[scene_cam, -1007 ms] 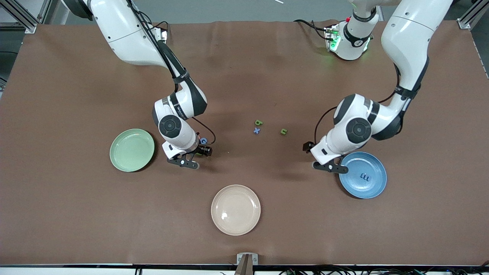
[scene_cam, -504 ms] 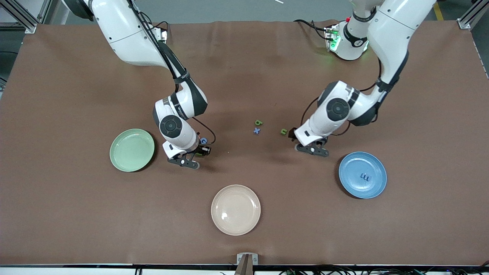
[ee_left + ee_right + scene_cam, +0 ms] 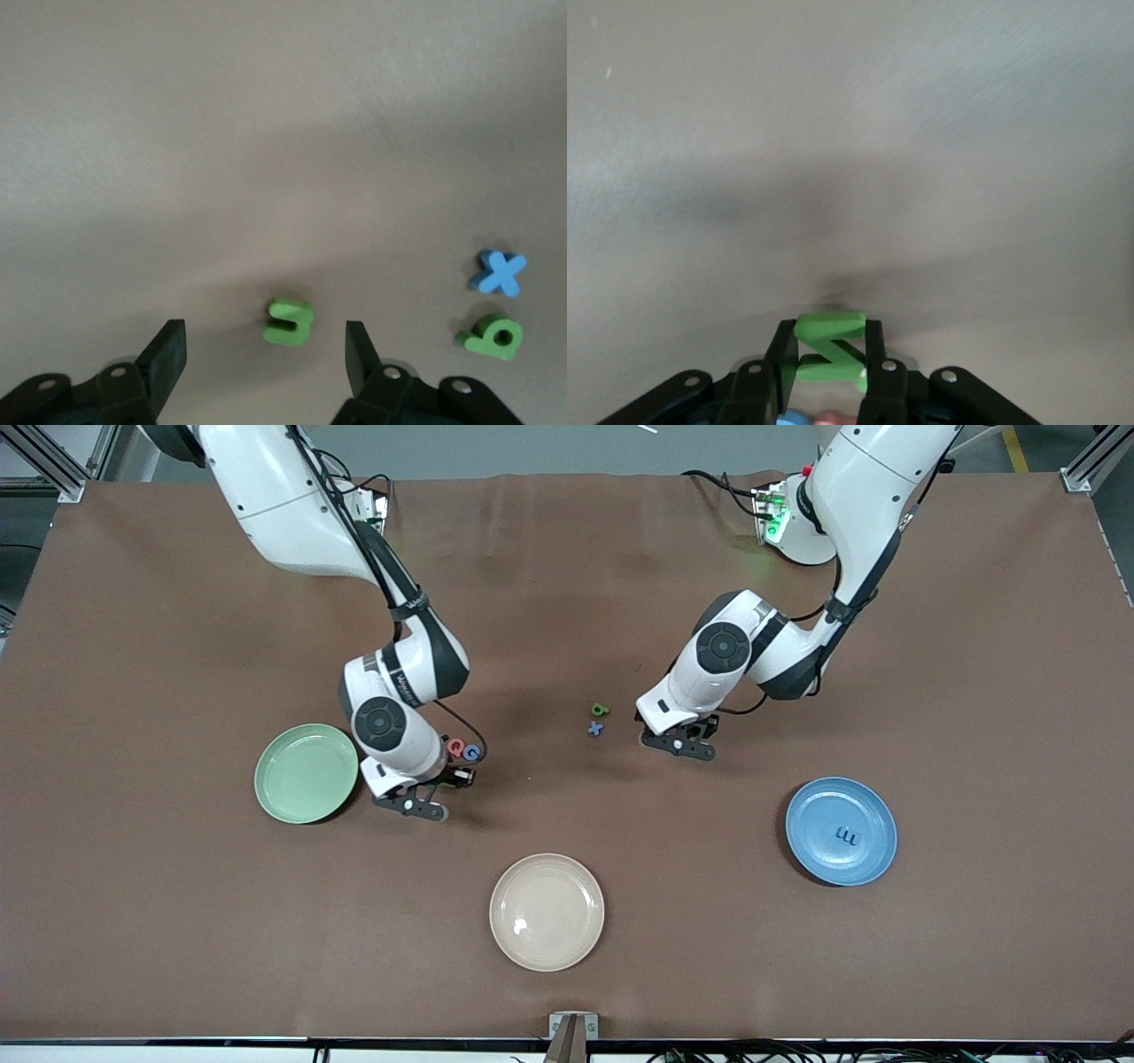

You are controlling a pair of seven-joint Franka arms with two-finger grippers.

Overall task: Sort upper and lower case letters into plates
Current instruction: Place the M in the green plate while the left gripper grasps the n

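– Now, right gripper (image 3: 412, 802)?
– Low in the middle band of the front frame, just beside the pale green plate (image 3: 306, 773). Jaws pinched on a green N (image 3: 828, 350), seen sideways between the fingers (image 3: 780, 359) at the bottom centre of the right wrist frame.
– And that plate?
– Bare, toward the right arm's end of the table.
– Other capitals?
– Red Q (image 3: 455, 747) and blue G (image 3: 472, 754), touching side by side on the brown table (image 3: 567, 584), just above the right gripper in the frame.
– Left gripper (image 3: 678, 742)?
– Near the centre of the front frame, low over the table. Jaws spread wide, gripping nothing. Straddles a small green letter (image 3: 289, 321), which lies flat between the two fingers (image 3: 168, 354) at the bottom of the left wrist frame, apart from both.
– Neighbours of that letter?
– Blue x (image 3: 595, 728) and a second small green letter (image 3: 600, 709), close together at frame centre, just beside the left gripper toward the right arm's end.
– Blue plate (image 3: 842, 806)?
– Lower in the frame, toward the left arm's end. Holds a blue m (image 3: 848, 835).
– Anything else?
– Cream plate (image 3: 547, 911), bottom centre of the frame, nearest the front camera.
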